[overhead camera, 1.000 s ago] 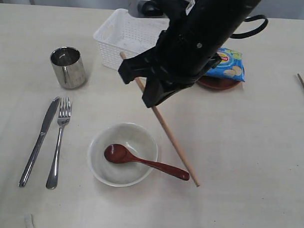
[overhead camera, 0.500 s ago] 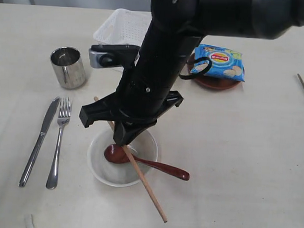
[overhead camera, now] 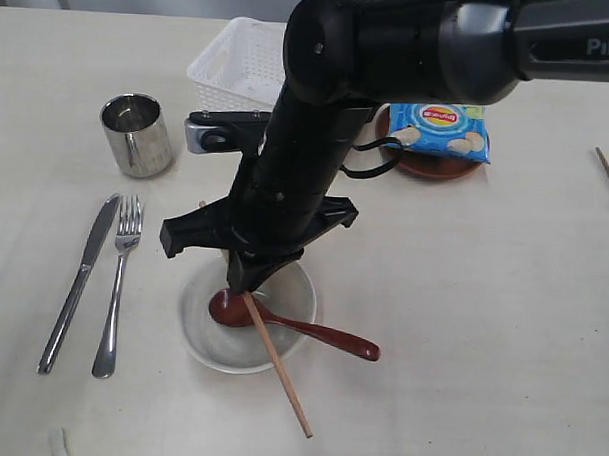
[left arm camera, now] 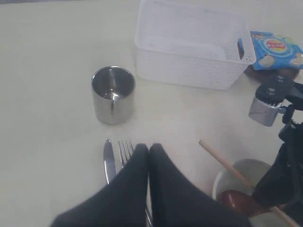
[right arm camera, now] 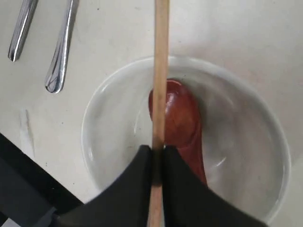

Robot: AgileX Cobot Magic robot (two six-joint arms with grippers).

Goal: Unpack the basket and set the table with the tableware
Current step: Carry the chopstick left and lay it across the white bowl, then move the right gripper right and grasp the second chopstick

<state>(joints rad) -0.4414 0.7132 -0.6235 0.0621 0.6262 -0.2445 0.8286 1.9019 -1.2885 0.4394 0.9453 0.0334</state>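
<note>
Pinching a thin, round wooden chopstick [overhead camera: 280,370] between its closed black fingers, the right gripper [overhead camera: 243,281] hangs over the smooth, round, pale bowl [overhead camera: 194,334] in the lower middle of the exterior view. The stick slants from upper left down to lower right, and its low tip pokes out past the bowl's rim. A shiny dark red spoon [overhead camera: 326,335] lies in the bowl with its handle pointing right, and the left gripper [left arm camera: 148,149] is closed on nothing above the steel knife [left arm camera: 109,163] and fork [left arm camera: 124,149].
</note>
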